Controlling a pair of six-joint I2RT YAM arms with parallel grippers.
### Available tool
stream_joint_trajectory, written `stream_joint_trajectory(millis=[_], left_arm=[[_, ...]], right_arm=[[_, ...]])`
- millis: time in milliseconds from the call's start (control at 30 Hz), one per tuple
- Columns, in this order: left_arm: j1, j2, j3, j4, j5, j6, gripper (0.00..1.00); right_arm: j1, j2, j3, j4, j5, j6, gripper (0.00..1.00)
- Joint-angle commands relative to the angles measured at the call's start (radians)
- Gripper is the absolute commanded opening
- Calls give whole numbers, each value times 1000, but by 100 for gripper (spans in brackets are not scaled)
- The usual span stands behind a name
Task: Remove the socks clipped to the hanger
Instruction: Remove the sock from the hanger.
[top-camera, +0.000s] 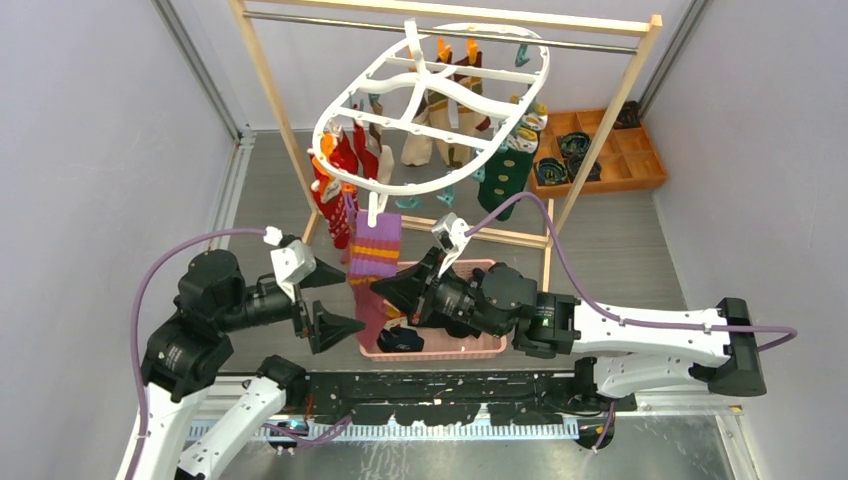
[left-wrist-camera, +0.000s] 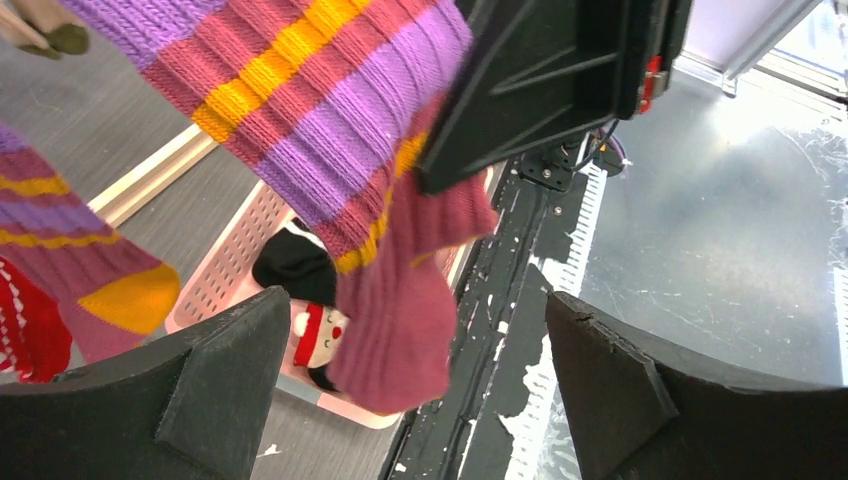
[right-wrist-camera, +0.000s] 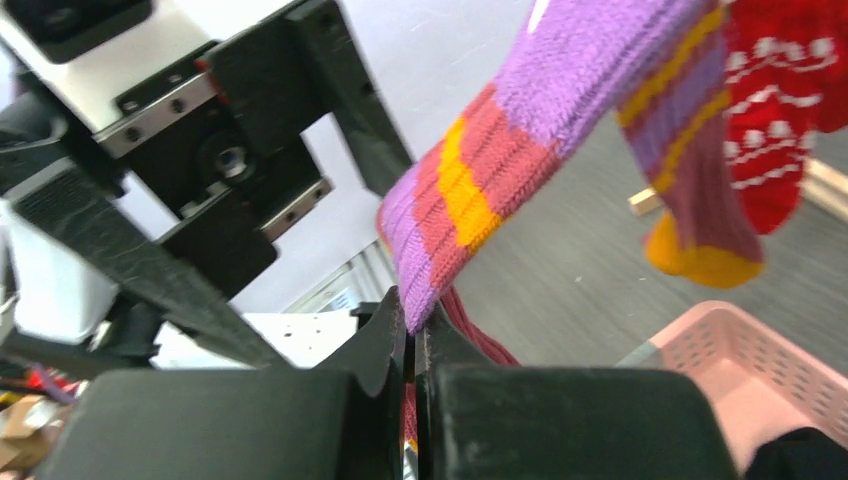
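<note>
The right gripper (top-camera: 388, 290) is clamped shut on the lower part of the striped sock (top-camera: 374, 250), pinching the fabric flat. Just left of it, the left gripper (top-camera: 335, 298) stands wide open, with the sock's foot hanging between its jaws and apart from both. Above both grippers, the sock's cuff seems clipped to the hanger (top-camera: 418, 62), though the clip is small. More socks (top-camera: 335, 190) hang beyond. A pink basket (top-camera: 482, 350) sits below the right gripper.
</note>
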Motion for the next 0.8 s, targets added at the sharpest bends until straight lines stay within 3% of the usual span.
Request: stream_joint_trajectory(millis=[0, 167, 467, 667, 767], left_arm=[[-4, 36, -2, 80, 74, -15, 100], [-4, 77, -1, 102, 205, -40, 98], [-3, 134, -9, 141, 247, 10, 89], [-4, 140, -31, 223, 321, -60, 90], [-4, 141, -41, 237, 329, -61, 85]], right_arm=[[2, -43, -7, 11, -163, 89, 1], [3, -62, -18, 22, -214, 122, 1], [3, -99, -48, 51, -252, 170, 1], [3, -102, -39, 53, -253, 190, 1], [2, -96, -28, 55, -255, 200, 1]])
